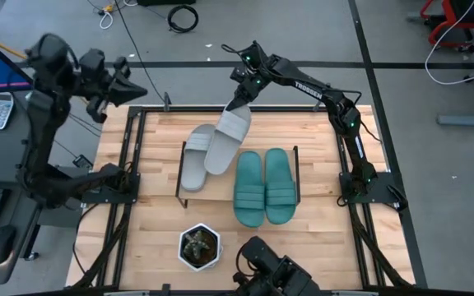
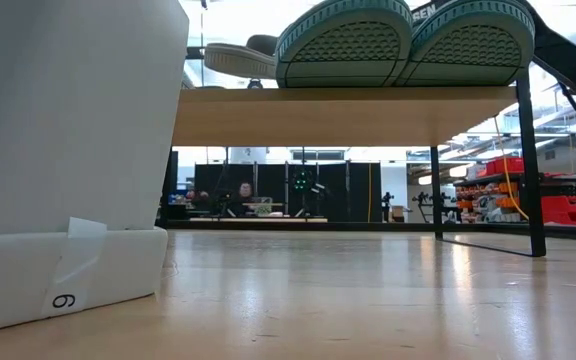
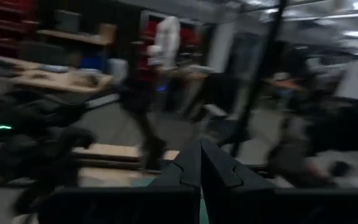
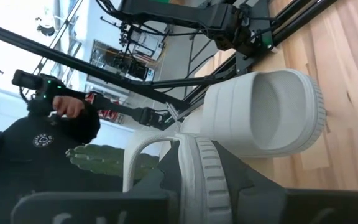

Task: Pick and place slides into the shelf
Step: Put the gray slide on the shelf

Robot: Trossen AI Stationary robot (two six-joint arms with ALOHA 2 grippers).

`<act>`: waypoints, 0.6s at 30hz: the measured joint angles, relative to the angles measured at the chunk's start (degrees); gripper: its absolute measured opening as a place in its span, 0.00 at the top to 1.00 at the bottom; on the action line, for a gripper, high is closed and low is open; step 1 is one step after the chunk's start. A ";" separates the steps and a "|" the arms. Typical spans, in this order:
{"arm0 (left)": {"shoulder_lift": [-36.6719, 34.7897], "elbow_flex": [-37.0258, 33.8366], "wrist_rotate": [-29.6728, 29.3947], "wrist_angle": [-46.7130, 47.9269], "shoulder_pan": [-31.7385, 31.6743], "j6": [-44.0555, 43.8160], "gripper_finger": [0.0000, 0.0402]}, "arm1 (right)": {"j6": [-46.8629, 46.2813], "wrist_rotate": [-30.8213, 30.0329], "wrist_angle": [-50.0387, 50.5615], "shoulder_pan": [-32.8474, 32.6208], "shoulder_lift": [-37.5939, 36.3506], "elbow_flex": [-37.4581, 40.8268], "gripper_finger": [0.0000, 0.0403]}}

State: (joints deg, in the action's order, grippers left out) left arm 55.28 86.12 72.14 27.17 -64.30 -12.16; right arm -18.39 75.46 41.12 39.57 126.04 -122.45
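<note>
Holding the last light grey rubber slide [image 1: 227, 140] pinched in the right gripper [image 1: 239, 102] over the low wooden-topped shelf [image 1: 297, 177] (teal-green pair [image 1: 264, 187] and other grey slide [image 1: 195, 159] already placed), left gripper [image 1: 127, 85] shut, empty, moving off to the side.

From my station, the shelf [image 1: 296, 164] was nearly full: the teal pair [image 1: 264, 187] filled its right half, and one grey slide [image 1: 195, 158] lay on the left. The second grey slide [image 1: 227, 141], clamped in the right hand [image 1: 239, 104], hung tilted over that one, blocking the shelf's back edge. In front of the shelf only the white planter [image 1: 198, 247] stood on the surface [image 1: 319, 247]. The left hand [image 1: 126, 85] was pinched closed, well clear beyond the shelf's left.
</note>
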 joint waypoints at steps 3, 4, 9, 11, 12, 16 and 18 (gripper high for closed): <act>3.65 9.28 -7.28 15.81 -0.10 10.19 0.99 | -0.02 0.00 0.00 0.02 0.00 0.00 0.88; 5.32 12.95 -10.65 23.04 0.09 14.64 0.99 | -0.02 0.00 -0.01 0.02 0.00 0.00 0.88; 15.74 30.37 -35.14 59.75 4.36 36.48 0.98 | -0.04 0.00 -0.02 -0.13 0.00 0.00 0.88; 18.19 31.92 -39.40 61.02 8.77 36.62 0.99 | -0.04 0.00 -0.04 -0.13 -0.02 0.00 0.88; 18.94 32.19 -39.79 60.41 10.46 36.33 0.99 | -0.04 0.00 -0.06 -0.13 -0.02 0.00 0.88; 20.49 32.64 -42.37 62.76 16.14 37.77 0.99 | -0.04 -0.01 -0.11 -0.11 -0.02 0.00 0.88; 21.50 31.23 -46.02 62.79 20.11 36.32 0.98 | -0.04 -0.01 -0.19 -0.11 -0.02 0.00 0.88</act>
State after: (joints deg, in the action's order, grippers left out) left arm 76.77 117.35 26.13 89.97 -44.19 24.16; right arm -18.44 75.45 40.94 39.46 126.02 -122.45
